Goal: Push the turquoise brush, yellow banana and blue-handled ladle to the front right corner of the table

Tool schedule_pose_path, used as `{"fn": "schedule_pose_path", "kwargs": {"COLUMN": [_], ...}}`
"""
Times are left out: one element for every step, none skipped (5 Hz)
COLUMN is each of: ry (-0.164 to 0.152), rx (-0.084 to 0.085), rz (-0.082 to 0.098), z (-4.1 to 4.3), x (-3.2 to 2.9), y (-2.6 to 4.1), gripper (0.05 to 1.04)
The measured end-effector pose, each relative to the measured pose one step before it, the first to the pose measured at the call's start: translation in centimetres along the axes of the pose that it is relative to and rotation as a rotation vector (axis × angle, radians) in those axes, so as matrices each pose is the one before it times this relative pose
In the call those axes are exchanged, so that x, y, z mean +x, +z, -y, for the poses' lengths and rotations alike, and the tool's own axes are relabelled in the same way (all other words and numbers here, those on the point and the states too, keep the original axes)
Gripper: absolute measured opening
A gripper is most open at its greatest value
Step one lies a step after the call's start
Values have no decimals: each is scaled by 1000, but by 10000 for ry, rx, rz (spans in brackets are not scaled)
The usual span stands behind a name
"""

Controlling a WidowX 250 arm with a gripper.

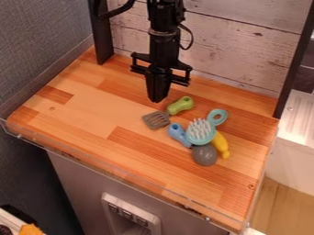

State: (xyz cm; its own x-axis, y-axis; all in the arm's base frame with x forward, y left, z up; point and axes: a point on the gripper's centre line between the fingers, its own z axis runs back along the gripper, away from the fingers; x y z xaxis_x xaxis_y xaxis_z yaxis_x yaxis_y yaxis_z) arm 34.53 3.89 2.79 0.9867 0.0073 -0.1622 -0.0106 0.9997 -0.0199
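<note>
1. As far as the scene shows, nothing has been picked up: four objects lie loosely grouped on the table [83, 108], with no container or marked place among them. How much is done or left cannot be judged from this layout.
2. The black two-finger tool [158, 95] hangs point-down near the group, on its upper-left side. Its fingers look pressed together, with nothing between them.
3. Nearest to it is a toy spatula with a rounded green handle [180, 105] and a flat, slotted grey head [156, 120]. It lies apart from the rest, its handle end close to the tool.
4. To the right and below lies a teal brush with pale bristles facing up [200, 131]; its oval head leads to a ring-shaped handle, and it looks like smooth plastic.
5. Beside the brush is a toy spoon with a blue handle [177, 133] and a rounded, matt grey bowl [204, 155], domed side up.
6. A smooth, curved yellow object [221, 144] lies partly under or behind the brush head.
7. The table is of warm wooden strips, edged by a clear rim [125, 172]; behind it stand whitewashed, grainy planks [236, 43].
</note>
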Motion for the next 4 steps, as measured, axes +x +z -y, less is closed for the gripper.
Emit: {"fn": "schedule_pose_path", "kwargs": {"ry": [-1017, -1926, -2058, -2312], "rx": [62, 317, 419, 309], "rz": [-226, 294, 323, 144], "z": [1280, 2556, 2288, 2243], "x": [-758, -842, -372, -407], "y": [-976, 395, 249, 218], "gripper": [222, 496, 797, 995]}}
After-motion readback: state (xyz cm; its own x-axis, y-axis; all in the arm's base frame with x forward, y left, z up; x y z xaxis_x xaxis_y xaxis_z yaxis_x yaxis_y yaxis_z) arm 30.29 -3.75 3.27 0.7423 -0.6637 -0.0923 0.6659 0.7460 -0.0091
